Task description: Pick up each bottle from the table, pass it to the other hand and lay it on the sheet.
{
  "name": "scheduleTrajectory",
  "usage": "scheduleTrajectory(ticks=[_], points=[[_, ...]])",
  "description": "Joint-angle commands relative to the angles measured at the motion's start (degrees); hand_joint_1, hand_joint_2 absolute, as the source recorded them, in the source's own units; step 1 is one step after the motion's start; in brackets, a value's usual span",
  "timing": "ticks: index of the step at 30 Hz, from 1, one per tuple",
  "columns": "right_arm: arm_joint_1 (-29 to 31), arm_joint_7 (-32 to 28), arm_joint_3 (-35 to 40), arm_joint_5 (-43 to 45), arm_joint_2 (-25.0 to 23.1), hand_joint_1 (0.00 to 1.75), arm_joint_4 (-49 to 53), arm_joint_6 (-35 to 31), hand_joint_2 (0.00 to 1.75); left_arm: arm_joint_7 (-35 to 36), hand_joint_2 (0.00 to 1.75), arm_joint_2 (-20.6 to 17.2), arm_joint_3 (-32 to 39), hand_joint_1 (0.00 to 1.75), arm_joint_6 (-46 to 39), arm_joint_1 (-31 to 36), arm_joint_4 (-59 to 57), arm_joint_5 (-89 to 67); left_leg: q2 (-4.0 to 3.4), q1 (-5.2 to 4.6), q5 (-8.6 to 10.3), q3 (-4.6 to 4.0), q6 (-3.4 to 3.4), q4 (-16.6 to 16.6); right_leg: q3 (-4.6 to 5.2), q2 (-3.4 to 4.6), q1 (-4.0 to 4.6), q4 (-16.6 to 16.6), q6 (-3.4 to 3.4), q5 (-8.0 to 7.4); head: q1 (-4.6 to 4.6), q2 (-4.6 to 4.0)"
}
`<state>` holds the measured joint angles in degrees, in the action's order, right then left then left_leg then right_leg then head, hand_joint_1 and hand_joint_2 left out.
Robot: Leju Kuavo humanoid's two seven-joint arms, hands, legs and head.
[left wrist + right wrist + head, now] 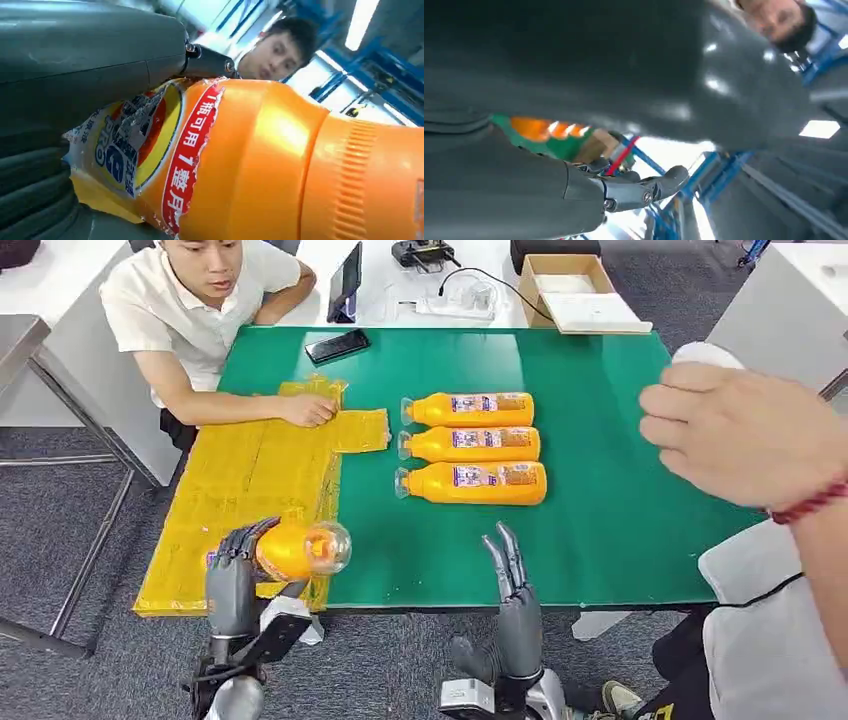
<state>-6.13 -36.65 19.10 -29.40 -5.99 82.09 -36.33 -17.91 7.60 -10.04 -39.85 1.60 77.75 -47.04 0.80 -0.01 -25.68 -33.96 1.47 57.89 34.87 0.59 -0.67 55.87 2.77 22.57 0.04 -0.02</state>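
Holding the orange bottle [300, 550] in my left hand [232, 575], fingers wrapping its label; right hand [510, 575] is waiting, fingers straight and empty. I'm worrying the smooth body slips out beyond the fingertips.

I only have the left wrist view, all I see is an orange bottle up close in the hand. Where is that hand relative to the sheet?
Observer: In the head view the left hand holds the orange bottle over the near end of the yellow sheet.
Operator: Is the other hand holding anything?
Observer: No, the right hand is upright at the near table edge with its fingers straight, holding nothing.
Operator: How many bottles are left on the table?
Observer: Three bottles lie side by side on the green mat.
Operator: Anyone touching the sheet?
Observer: Yes, a person's hand rests on its far end.
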Motion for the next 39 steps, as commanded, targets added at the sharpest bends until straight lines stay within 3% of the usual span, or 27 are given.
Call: scheduleTrajectory(ticks=[1,4,6,11,18,22,23,25,26,27,39], points=[[1.52,-0.38,-1.78,1.40,-0.92,0.00,-0.88,-2.60,0.00,11.91,1.75,-2.12,-1.22,1.75,5.29,15.54,-24.14,-14.56,0.13,-0.01,0.05,0.16,-0.05,-0.09,-0.18,-0.20,0.00,-0.04,-0.06,0.02,-0.02,0.02],[2.93,-0.34,-1.14,1.78,-1.20,0.00,-3.18,-1.10,0.00,17.50,1.75,-2.64,-3.22,1.75,6.62,21.27,-34.55,-20.25,0.09,-0.01,0.06,0.17,-0.04,-0.09,-0.20,-0.17,0.00,-0.05,-0.05,0.01,-0.02,0.02],[3.52,-0.44,-1.09,1.92,-1.49,0.00,-4.37,-1.00,0.00,17.65,1.75,-2.43,-3.53,1.75,6.72,23.54,-39.43,-20.70,0.09,-0.01,0.07,0.21,-0.06,-0.11,-0.26,-0.17,0.00,-0.06,-0.06,0.01,0.00,0.02],[3.78,-0.47,-0.99,1.93,-1.60,0.00,-4.95,-0.82,0.00,18.44,1.75,-2.47,-3.63,1.75,6.80,24.24,-41.00,-21.27,-0.04,0.01,0.02,0.20,-0.05,-0.09,-0.22,-0.03,0.02,-0.04,-0.05,0.00,0.00,0.02],[4.63,0.24,-1.80,2.81,-2.09,0.00,-9.07,1.26,0.00,25.00,1.75,-2.31,-4.27,1.75,18.24,29.16,-51.82,-23.80,-0.11,0.02,0.02,0.30,-0.08,-0.11,-0.30,0.02,0.03,-0.06,-0.08,-0.02,0.00,0.02],[4.99,-0.22,-2.54,3.74,-2.62,0.00,-10.97,2.16,0.00,22.14,1.75,-1.69,-1.84,1.75,21.99,29.49,-52.53,-19.43,-0.25,0.01,-0.01,0.43,-0.08,-0.12,-0.38,0.14,0.01,-0.04,-0.07,-0.05,-0.02,0.02],[5.06,-0.35,-2.59,4.04,-2.65,0.00,-11.23,2.51,0.00,20.38,1.75,-1.52,-0.94,1.66,23.70,29.30,-52.24,-17.42,-0.31,0.00,-0.01,0.59,-0.12,-0.17,-0.52,0.15,0.01,-0.06,-0.11,-0.04,0.00,0.02],[5.34,-1.01,-2.59,4.71,-2.50,0.00,-11.93,3.16,0.00,15.82,1.75,-1.60,-0.12,0.45,28.32,28.63,-50.60,-13.08,-0.21,0.00,-0.01,0.69,-0.08,-0.13,-0.66,0.10,0.01,-0.04,-0.08,-0.03,0.00,0.02],[5.39,-1.16,-2.59,4.88,-2.49,0.00,-12.06,3.26,0.00,15.44,1.75,-1.70,-0.44,0.44,28.96,28.52,-50.19,-12.67,-0.30,0.01,0.00,0.81,-0.13,-0.20,-0.76,0.15,0.02,-0.09,-0.14,-0.06,-0.02,0.00],[5.46,-1.30,-2.61,5.07,-2.45,0.00,-12.23,3.36,0.00,14.72,1.75,-1.83,-0.75,0.05,29.84,28.44,-49.53,-12.03,-0.30,0.01,-0.02,0.81,-0.13,-0.17,-0.77,0.18,0.02,-0.06,-0.12,-0.06,-0.02,0.02],[5.43,-1.95,-3.11,5.68,-2.40,0.00,-13.21,3.55,0.00,12.38,1.75,-2.46,-3.46,0.00,31.67,27.18,-43.80,-6.58,-0.08,-0.04,0.04,0.98,-0.16,-0.17,-1.00,0.02,-0.05,0.01,-0.11,0.00,0.00,0.02]])
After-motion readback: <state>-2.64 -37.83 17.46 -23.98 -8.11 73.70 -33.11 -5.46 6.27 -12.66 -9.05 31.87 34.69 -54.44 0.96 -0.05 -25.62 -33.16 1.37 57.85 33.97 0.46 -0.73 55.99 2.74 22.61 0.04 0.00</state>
